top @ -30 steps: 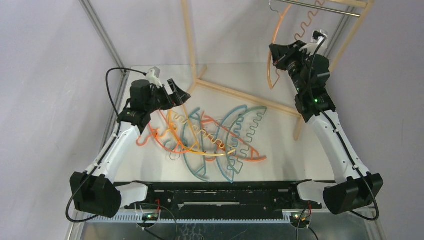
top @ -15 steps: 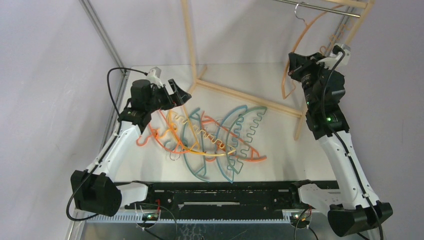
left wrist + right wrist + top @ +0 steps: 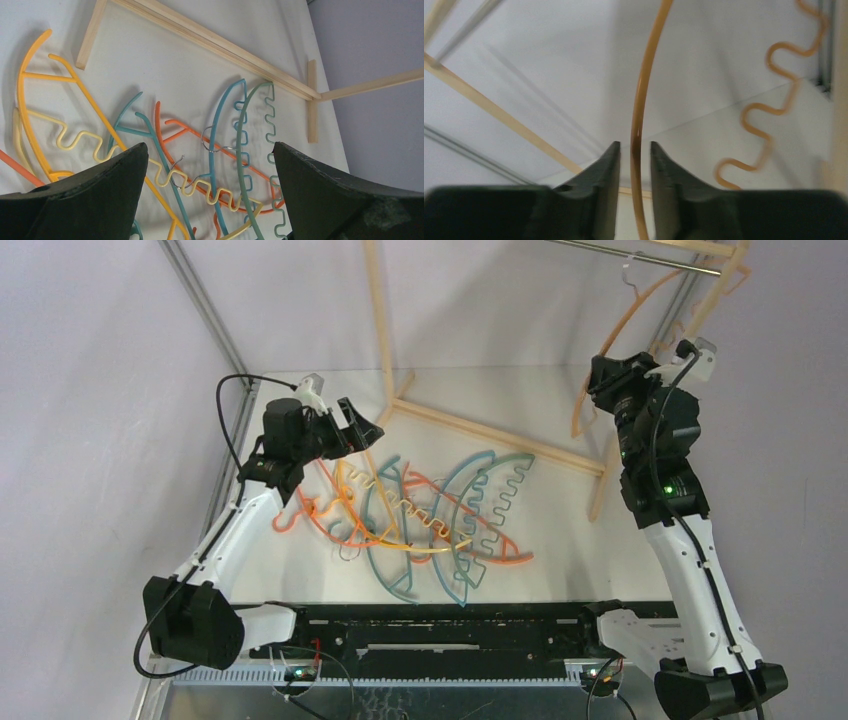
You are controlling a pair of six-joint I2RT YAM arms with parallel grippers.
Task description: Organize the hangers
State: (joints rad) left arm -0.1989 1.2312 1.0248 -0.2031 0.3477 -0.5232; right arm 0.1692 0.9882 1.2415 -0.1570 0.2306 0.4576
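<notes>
In the upper right the right gripper (image 3: pixel 634 145) is releasing an orange hanger (image 3: pixel 612 332), its hook (image 3: pixel 630 265) at the metal rod (image 3: pixel 680 263): the hanging step, I think, so next it should finish letting go, while the left gripper (image 3: pixel 362 426) hovers open above the centre pile of hangers (image 3: pixel 420 520).

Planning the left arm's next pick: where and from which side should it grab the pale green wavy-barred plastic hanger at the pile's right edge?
On the pale green plastic hanger, grip the smooth curved arm near its far tip, by the wooden rack base, where nothing seems to cross it. Come straight down, the left gripper spanning the arm, since it lies flat on the white table.
</notes>
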